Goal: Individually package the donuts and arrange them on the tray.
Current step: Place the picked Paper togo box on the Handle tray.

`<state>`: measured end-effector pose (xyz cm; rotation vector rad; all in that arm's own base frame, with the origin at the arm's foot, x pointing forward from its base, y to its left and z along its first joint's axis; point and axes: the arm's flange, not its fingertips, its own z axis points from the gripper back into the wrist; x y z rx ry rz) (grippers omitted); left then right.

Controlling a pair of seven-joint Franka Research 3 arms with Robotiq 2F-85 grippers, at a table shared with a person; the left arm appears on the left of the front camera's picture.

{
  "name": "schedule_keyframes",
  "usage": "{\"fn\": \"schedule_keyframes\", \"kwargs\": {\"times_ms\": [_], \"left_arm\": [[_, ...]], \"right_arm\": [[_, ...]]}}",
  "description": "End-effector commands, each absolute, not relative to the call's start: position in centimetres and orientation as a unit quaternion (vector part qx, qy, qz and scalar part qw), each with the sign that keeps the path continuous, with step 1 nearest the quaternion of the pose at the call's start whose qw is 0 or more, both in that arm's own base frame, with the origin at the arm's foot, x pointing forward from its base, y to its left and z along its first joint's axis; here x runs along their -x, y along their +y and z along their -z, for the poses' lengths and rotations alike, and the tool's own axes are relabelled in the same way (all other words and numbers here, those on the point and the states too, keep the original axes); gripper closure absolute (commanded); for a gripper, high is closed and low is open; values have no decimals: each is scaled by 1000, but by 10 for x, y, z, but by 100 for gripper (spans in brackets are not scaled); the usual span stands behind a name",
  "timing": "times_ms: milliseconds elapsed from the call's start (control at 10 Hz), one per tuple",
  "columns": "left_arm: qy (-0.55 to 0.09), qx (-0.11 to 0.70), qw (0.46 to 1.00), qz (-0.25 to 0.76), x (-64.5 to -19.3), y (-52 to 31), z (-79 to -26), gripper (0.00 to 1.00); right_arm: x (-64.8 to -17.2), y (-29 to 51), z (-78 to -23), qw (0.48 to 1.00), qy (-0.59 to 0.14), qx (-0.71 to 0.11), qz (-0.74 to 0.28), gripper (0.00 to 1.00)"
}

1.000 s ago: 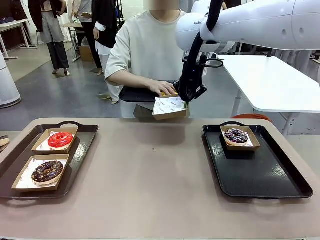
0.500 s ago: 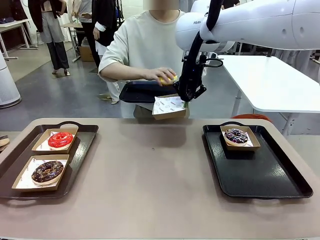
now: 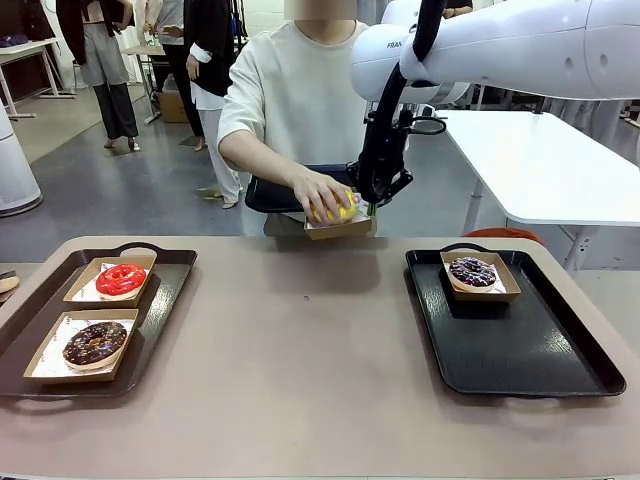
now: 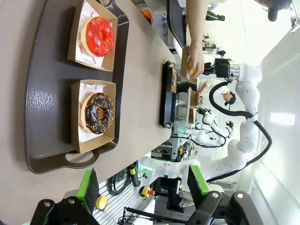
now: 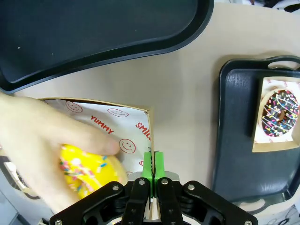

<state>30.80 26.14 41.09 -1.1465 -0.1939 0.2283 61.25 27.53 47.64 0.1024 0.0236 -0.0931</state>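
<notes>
Beige tabletop [image 3: 300,350] spans the shared workstation, with a black tray at each end. On the left tray [image 3: 165,300], the red donut [image 3: 120,279] and the chocolate donut [image 3: 94,342] each sit in a paper-lined carton. The left hand [image 4: 140,187] hovers above that tray in its wrist view, green pads spread and holding nothing. At centre, beyond the tabletop's far edge, the person's hand [image 3: 325,193] lowers the yellow donut [image 3: 343,208] into a paper-lined carton [image 3: 340,226] held in the air, with a third black tray [image 3: 290,185] behind it. The right hand [image 5: 153,164] has its pads pressed together on the carton's rim, pinching cardboard and liner at 1 corner. On the right tray [image 3: 530,340], the purple donut [image 3: 472,270] sits packaged in its carton at the far end.

With only 1 corner gripped, the carton would likely tip under added weight, so the right arm should keep it level and motionless until the person's fingers are clear, then carry it slowly to the bare part of the right tray beside the purple donut.
</notes>
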Motion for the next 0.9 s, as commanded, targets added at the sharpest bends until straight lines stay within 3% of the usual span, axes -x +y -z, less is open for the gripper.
{"fn": "schedule_keyframes", "kwargs": {"times_ms": [0,800], "left_arm": [[-96,539,829,-112,-308,263,-413,0],[-96,539,829,-112,-308,263,-413,0]], "right_arm": [[-611,273,-477,997,9,-53,48,100],[-611,273,-477,997,9,-53,48,100]]}}
